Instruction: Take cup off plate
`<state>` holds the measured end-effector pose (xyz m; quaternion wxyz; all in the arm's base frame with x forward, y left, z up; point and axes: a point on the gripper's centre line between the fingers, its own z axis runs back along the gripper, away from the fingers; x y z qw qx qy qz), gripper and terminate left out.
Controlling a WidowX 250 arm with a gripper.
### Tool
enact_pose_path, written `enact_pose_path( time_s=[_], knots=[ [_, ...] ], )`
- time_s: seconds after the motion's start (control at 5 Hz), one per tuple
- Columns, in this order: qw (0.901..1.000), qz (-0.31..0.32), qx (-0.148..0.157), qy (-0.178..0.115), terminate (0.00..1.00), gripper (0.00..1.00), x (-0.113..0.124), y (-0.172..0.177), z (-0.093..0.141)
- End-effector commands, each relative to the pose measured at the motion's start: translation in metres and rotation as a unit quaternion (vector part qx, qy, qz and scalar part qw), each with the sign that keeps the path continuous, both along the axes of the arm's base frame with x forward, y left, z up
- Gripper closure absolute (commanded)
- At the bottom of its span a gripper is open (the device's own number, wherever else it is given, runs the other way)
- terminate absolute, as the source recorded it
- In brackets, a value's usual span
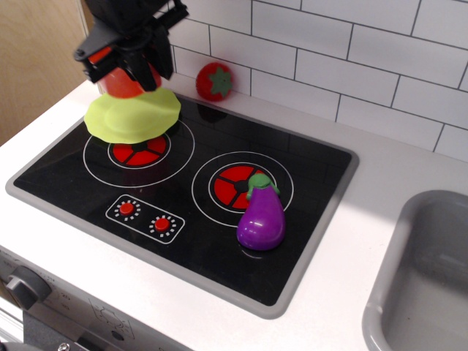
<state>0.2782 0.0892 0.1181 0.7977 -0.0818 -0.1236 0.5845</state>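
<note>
The lime yellow-green plate lies over the back-left burner of the black toy stove. The orange-red cup is held in my gripper, which is shut on it above the plate. The cup looks lifted slightly above the plate's back edge. Its handle is hidden by the black fingers.
A red tomato toy sits against the white tiled wall behind the stove. A purple eggplant toy lies on the right burner. The stove knobs are at the front. A grey sink is at the right. A wooden panel stands at the left.
</note>
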Motion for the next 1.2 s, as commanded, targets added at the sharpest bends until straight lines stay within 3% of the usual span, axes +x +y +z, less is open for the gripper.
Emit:
enact_pose_path(
  time_s=[0.0,0.2,0.4,0.6,1.0],
  knots=[
    [0.9978,-0.066,-0.001,0.008,0.0,1.0,-0.036,-0.012,0.005],
    [0.9888,-0.145,0.0,0.033,0.0,1.0,-0.06,-0.034,-0.003],
    [0.9801,-0.195,0.002,0.038,0.0,1.0,-0.07,-0.049,-0.008],
    [0.9712,-0.234,0.001,0.044,0.0,1.0,-0.064,-0.061,-0.014],
    [0.9695,-0.242,-0.007,0.038,0.0,1.0,-0.025,-0.085,-0.022]
  ],
)
